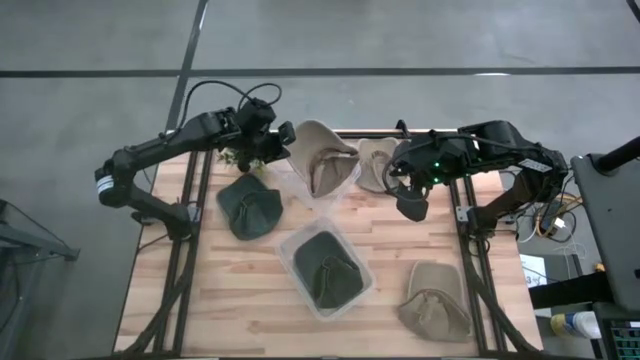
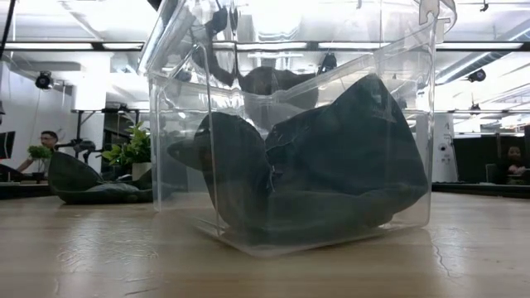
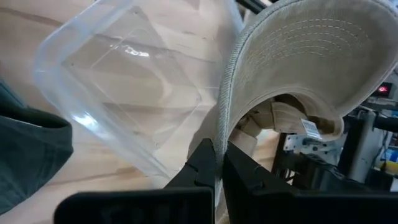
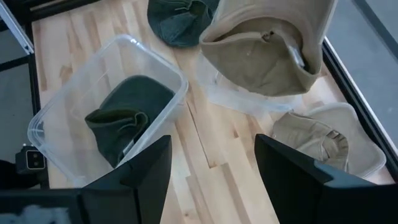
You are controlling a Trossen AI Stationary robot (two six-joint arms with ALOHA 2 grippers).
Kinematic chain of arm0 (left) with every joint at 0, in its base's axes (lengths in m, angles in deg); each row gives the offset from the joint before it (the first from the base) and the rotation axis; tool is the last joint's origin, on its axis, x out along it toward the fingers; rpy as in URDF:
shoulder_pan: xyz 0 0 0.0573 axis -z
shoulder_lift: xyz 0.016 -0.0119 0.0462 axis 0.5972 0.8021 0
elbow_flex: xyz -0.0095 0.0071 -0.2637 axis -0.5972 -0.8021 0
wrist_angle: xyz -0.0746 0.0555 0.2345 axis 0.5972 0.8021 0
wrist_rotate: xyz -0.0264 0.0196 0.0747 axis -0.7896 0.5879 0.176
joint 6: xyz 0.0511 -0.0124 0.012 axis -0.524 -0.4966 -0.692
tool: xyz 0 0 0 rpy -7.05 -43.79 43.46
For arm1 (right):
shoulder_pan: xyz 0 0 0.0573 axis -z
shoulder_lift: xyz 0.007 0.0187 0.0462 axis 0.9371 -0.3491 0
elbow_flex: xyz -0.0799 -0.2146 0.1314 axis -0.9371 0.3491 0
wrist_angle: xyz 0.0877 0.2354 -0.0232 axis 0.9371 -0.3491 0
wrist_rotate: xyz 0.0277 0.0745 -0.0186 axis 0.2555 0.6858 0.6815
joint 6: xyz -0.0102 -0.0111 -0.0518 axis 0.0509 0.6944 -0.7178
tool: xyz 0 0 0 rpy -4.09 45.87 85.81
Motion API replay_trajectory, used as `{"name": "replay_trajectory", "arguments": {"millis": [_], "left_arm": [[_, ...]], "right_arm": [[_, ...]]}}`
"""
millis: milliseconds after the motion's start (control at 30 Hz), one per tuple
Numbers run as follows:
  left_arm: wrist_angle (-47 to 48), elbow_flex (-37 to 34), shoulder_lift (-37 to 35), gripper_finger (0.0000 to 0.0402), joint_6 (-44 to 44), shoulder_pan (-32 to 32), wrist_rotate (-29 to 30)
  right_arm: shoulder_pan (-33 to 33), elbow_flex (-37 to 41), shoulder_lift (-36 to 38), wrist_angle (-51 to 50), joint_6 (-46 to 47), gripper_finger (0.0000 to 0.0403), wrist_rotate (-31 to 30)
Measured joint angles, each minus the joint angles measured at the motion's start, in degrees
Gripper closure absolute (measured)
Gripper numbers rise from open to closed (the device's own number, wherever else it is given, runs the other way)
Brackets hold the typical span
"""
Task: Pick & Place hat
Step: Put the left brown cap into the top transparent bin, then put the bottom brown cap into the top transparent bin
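Observation:
My left gripper [image 1: 285,138] is shut on a beige cap [image 1: 322,157], which hangs over an empty clear bin [image 1: 345,185] at the table's far middle. The cap [image 3: 311,56] and the bin [image 3: 118,81] also show in the left wrist view, and the cap [image 4: 267,43] in the right wrist view. My right gripper [image 1: 410,205] is open and empty, above the table right of that bin; its fingers [image 4: 149,171] stand partway apart. My left gripper pinches the edge of the cap's brim [image 3: 219,146] between its two fingers. The fingers come from the table's left. The cap is lifted clear, its brim curved upward and its crown hanging open over the bin.
A dark green cap [image 1: 250,207] lies on the table left of the bin. A second clear bin [image 1: 325,265] nearer the front holds another dark green cap [image 2: 315,174]. A beige cap [image 1: 375,165] lies on the table at the far right; another [image 1: 437,300] lies front right.

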Motion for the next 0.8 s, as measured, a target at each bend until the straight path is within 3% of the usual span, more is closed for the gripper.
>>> {"name": "replay_trajectory", "arguments": {"millis": [300,433,633,800], "left_arm": [[-0.06,-4.09,0.13,0.0356,4.78,-0.03,-0.5],[-2.45,-4.87,0.13,0.0333,1.15,-0.02,0.01],[-2.53,-4.87,0.15,0.0267,-7.62,-0.03,1.94],[-2.42,-4.75,-0.17,0.0209,-8.31,-0.17,4.03]], "right_arm": [[0.0,0.04,-0.24,-0.02,-3.01,0.0179,0.0],[0.0,0.04,-0.24,-0.02,-4.08,0.0179,0.0],[0.0,0.04,-0.24,-0.02,-5.03,0.0179,0.0],[0.0,0.04,-0.24,-0.02,-5.86,0.0179,0.0]]}}
